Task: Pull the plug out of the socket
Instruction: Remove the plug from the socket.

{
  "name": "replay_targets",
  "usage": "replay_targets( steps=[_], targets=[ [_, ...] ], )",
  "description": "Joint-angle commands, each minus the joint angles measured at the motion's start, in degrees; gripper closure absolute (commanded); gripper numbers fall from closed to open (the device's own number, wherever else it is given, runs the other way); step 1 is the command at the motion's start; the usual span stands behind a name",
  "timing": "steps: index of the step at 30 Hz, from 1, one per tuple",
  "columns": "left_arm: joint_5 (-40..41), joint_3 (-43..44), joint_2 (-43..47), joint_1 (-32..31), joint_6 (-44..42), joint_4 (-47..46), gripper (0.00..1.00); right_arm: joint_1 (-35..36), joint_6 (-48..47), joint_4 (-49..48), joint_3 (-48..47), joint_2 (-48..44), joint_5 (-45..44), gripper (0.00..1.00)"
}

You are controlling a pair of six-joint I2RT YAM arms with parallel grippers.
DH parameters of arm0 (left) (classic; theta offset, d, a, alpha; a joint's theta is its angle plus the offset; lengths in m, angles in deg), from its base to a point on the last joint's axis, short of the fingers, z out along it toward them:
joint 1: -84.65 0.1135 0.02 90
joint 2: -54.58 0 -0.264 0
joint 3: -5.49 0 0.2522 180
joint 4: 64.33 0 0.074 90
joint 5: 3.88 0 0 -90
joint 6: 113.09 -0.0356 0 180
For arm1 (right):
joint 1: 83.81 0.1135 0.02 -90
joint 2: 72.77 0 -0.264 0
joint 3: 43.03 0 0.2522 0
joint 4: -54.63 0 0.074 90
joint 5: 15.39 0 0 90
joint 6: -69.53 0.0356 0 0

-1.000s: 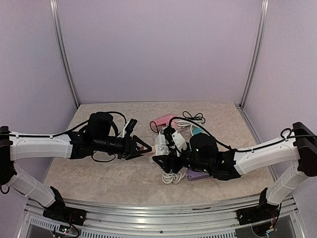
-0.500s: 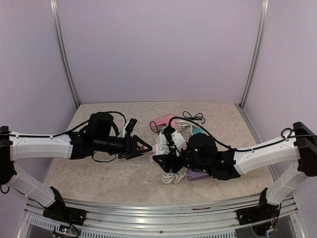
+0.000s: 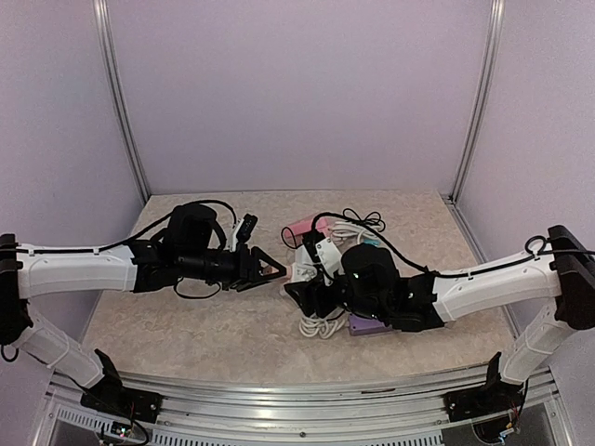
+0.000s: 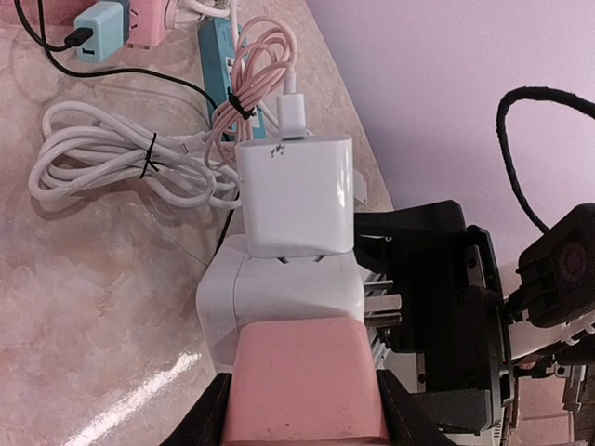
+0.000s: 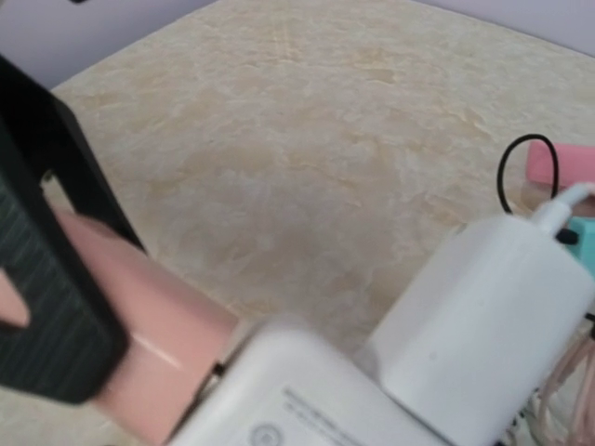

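Left wrist shows the left gripper [image 4: 305,413] clamped on the pink plug [image 4: 303,367], seated in the socket [image 4: 279,293] between both arms — can't tell if the right gripper [image 3: 297,295] grips it, so pulling may drag the socket

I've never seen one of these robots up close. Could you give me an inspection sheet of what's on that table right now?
Surface: table, marbled beige and glossy.
Job's things: pink plug meets the white adapter; whether it is fully seated cannot be told. A white charger sits in another face of the adapter.
Clutter: teal strip, purple block, pink block.
Grippers: left gripper shut on the plug; right gripper shut on the adapter.
Cables: white coil and pink coil, both tied; black cable loose.
Surroundings: lilac walls, metal posts.
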Motion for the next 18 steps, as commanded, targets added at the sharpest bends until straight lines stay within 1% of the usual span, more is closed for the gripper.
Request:
replay_targets(
  steps=[1, 5, 8, 12, 14, 18],
  targets=[
    [0.9, 1.4, -0.7, -0.4, -2.5, 5.2, 0.85, 0.0, -0.8, -0.6, -3.9, 0.5, -7.5, 1.00],
    [1.5, 1.8, -0.7, -0.3, -3.0, 6.2, 0.85, 0.5, -2.2, 0.6, -4.6, 1.1, -8.7, 1.00],
    [0.8, 1.9, -0.7, -0.3, -3.4, 6.1, 0.85, 0.4, -2.6, -0.7, -3.9, 0.7, -7.1, 1.00],
    [-0.8, 1.3, -0.6, 0.5, -3.5, 5.5, 0.85, 0.4, -3.6, -4.1, -1.8, -0.5, -2.6, 1.00],
    [-2.4, 0.2, 0.0, 1.4, -3.2, 3.9, 0.85, 0.5, -4.1, -5.7, -0.8, -1.0, -0.2, 1.00],
    [-5.4, -0.7, 0.8, 2.7, -3.2, 3.5, 0.85, 0.4, -4.9, -7.3, 0.3, -1.6, 4.5, 1.00]
  ],
)
